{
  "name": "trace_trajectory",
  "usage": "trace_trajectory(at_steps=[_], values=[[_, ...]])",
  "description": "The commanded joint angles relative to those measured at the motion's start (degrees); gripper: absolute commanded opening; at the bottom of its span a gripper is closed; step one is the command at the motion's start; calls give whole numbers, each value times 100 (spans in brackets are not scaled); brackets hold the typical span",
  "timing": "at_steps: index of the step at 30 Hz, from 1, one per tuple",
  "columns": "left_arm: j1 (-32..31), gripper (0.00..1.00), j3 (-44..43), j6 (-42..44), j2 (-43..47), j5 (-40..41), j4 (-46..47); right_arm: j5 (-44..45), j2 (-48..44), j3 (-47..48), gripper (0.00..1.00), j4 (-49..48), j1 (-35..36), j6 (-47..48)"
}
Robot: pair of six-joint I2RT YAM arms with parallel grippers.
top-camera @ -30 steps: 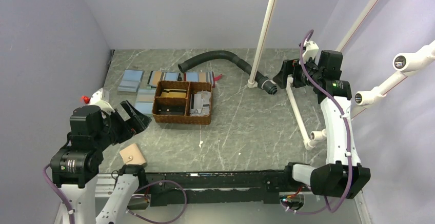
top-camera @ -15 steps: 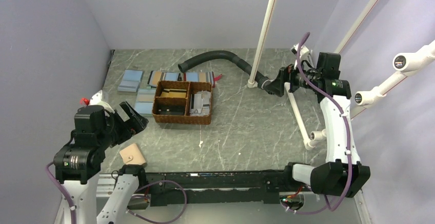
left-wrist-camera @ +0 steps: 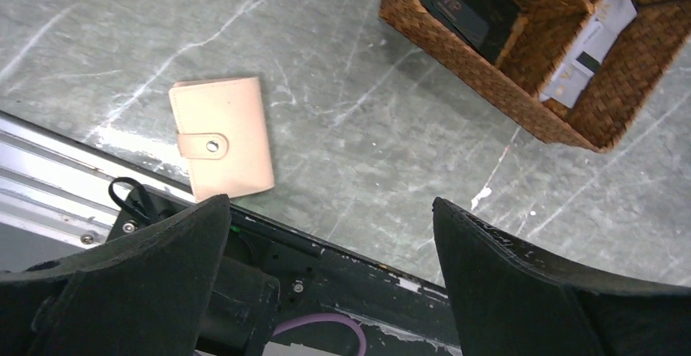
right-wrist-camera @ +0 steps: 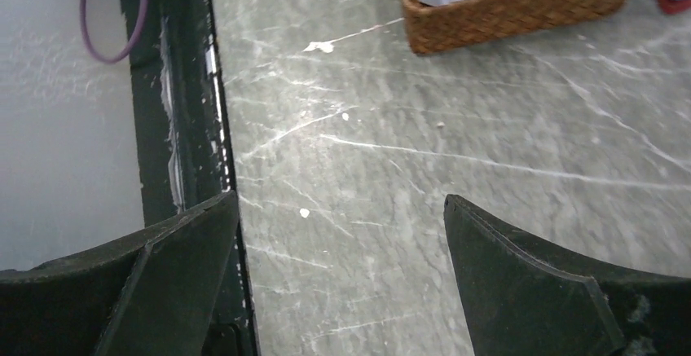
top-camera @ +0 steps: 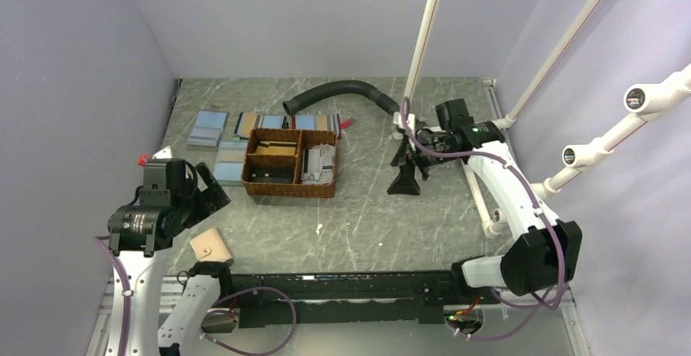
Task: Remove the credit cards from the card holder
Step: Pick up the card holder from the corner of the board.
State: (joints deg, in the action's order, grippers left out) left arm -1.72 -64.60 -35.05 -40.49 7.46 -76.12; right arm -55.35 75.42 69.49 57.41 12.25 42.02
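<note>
Top view: one card holder, closed, lies on the table at 7 o'clock from one basket. Two grippers, left gripper and right gripper, both spread wide and empty.
Left wrist: holder at 10 o'clock, snap fastened.
Right wrist: basket corner at 1 o'clock.

A robotics lab cell (plain lilac walls), white camera poles over a marbled tabletop.
</note>
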Motion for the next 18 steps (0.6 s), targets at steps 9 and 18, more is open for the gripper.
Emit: trace_trajectory(at_steps=[9,18], values=[[-4,89,230,-1615,-1273,281,-647,-50,737,172,100,-628,561,-33],[-8,80,955,-2506,-3309,788,-375,-205,877,116,100,-1027,529,-275]])
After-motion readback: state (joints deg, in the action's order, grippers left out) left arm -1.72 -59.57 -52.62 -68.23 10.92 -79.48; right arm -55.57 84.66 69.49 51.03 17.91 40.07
